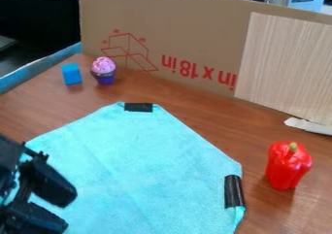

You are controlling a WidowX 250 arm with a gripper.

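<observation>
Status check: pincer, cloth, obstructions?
Black two-finger pincer open, at lower left over turquoise fabric cloth.
Cloth spread flat, black strips at two edges.
Glossy red bell pepper stands off cloth, beyond its right edge.

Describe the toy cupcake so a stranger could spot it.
Find the tall cardboard panel behind the turquoise cloth. Near the foot of its left end in the view stands the toy cupcake, beside a plain blue block. Its rounded pink top and purple base set it apart.

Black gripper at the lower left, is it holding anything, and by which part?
Nothing is held: the gripper has its fingers apart, with turquoise cloth visible between them.
</observation>
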